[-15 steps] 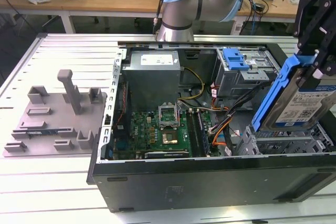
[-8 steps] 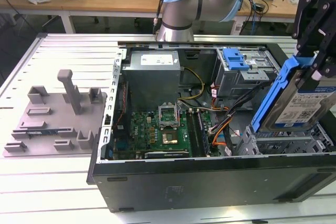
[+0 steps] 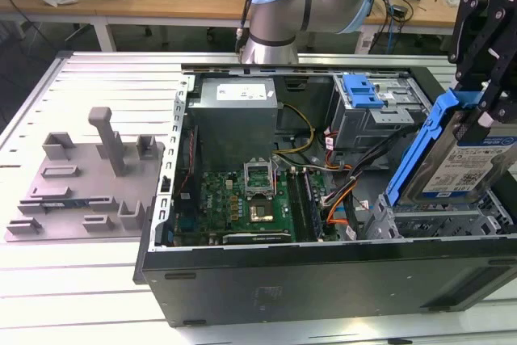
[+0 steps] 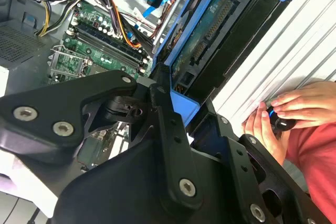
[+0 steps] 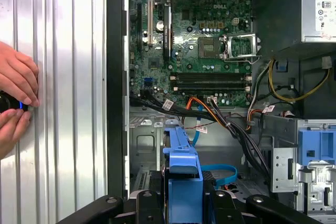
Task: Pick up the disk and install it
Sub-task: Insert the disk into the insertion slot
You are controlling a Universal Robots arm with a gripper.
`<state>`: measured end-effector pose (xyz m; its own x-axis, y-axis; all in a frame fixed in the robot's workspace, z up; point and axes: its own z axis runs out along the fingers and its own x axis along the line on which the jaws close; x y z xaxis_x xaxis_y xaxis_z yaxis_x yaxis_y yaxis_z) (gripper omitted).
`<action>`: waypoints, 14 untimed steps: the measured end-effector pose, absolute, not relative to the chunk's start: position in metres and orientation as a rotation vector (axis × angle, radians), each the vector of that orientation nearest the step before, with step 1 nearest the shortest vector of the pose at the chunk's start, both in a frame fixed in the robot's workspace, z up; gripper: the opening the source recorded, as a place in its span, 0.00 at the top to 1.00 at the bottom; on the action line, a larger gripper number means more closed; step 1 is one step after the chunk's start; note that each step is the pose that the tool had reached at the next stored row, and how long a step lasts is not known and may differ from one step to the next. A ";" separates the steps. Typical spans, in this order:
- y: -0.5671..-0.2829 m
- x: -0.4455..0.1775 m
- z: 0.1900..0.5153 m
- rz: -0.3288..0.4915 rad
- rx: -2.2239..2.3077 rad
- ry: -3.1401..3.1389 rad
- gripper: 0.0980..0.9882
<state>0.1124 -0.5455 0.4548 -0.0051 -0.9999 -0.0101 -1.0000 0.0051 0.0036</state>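
The gripper (image 3: 478,111) is closed on the top edge of the disk (image 3: 462,163) and holds it tilted, label facing out, with its blue frame on the edges. The disk hangs just above the metal drive cage (image 3: 440,220) at the exterior view's right end of the open computer case (image 3: 323,284). In the first wrist view, a person's hand (image 5: 17,82) rests on the table beside the case.

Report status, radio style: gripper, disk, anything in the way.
Gripper shut on disk. Disk tilted over the drive cage, not seated. Cables beside cage; person's hands outside case.
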 end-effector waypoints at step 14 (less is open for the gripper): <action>-0.546 0.112 0.443 0.015 -2.209 2.227 0.70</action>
<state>0.1124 -0.5462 0.4432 -0.0081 -0.9999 -0.0098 -1.0000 0.0081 0.0036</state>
